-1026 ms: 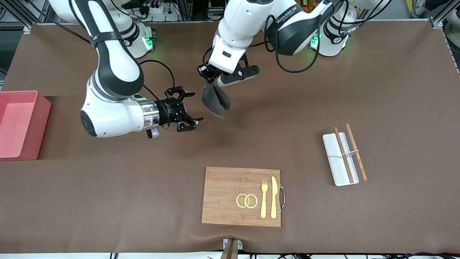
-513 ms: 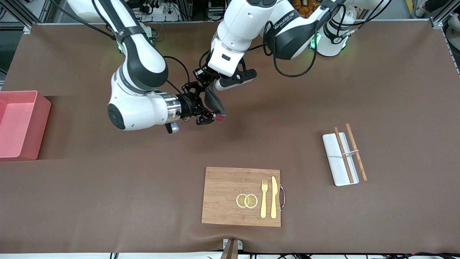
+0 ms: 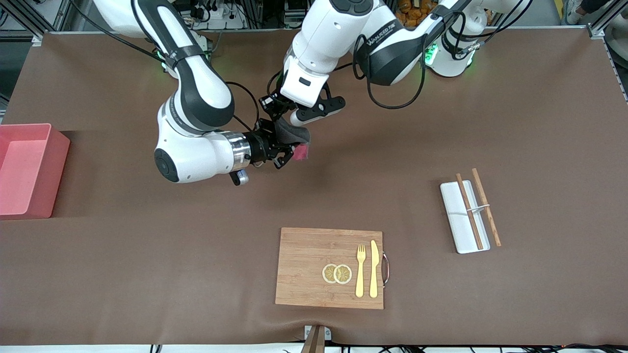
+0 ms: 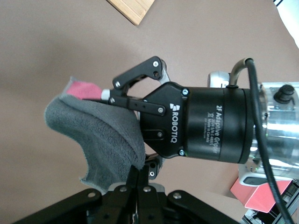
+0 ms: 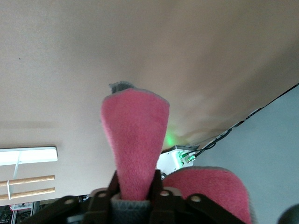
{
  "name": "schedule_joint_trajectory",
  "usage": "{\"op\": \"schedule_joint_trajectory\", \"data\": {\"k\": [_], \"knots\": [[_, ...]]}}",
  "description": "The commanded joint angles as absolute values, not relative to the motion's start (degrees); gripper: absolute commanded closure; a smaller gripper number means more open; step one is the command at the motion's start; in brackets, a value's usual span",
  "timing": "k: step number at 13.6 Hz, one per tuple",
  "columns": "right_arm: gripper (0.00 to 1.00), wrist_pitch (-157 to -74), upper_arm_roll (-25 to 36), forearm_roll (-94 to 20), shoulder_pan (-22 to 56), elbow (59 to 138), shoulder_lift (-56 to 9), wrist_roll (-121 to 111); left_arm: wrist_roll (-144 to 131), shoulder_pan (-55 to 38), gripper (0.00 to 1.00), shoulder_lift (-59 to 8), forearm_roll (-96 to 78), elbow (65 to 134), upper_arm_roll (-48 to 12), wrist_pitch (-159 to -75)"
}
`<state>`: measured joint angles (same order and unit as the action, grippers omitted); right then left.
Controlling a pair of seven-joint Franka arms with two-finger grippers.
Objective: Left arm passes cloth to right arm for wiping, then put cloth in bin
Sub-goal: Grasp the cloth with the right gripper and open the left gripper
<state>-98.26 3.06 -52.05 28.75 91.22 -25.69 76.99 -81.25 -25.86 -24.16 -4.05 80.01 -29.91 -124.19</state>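
Since a second ago, right gripper point(image 3: 284, 153) is being closed on the cloth point(image 3: 294, 138), now bunched. Cloth is being clamped by both: left gripper point(image 3: 276, 109) above, right gripper below, so release falls to the left.

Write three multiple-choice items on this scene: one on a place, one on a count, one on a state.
1. Where does the bin stand on the table?
A. at the right arm's end
B. at the left arm's end
C. in the middle

2. How many chopsticks are there?
A. one
B. two
C. four

3. The cloth is
A. lying flat on the table
B. gripped by the left claw and the right claw
C. in the bin

Key: A, it stands at that end. B, two wooden sticks show. B, both claws pinch it in the air.
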Motion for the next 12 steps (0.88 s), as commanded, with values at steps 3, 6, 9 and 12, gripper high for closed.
{"op": "schedule_joint_trajectory", "data": {"k": [3, 6, 9, 12], "knots": [[1.0, -96.2, 2.9, -50.7, 26.3, 91.0, -25.7, 76.5, -82.1, -26.1, 1.0, -24.7, -4.6, 78.7, -29.8, -124.5], [1.0, -96.2, 2.9, -46.6, 25.2, 90.7, -25.6, 76.3, -82.1, -24.7, 0.01, -23.6, -4.5, 78.7, -29.5, -123.9], [1.0, -96.2, 3.0, -40.1, 24.9, 90.4, -25.4, 75.9, -81.7, -21.2, 0.0, -20.0, -3.8, 78.8, -29.4, -118.8], [1.0, -96.7, 3.1, -35.2, 24.6, 90.5, -25.5, 72.2, -80.3, -15.3, 0.0, -16.5, -3.6, 78.9, -29.4, -111.8]]}}
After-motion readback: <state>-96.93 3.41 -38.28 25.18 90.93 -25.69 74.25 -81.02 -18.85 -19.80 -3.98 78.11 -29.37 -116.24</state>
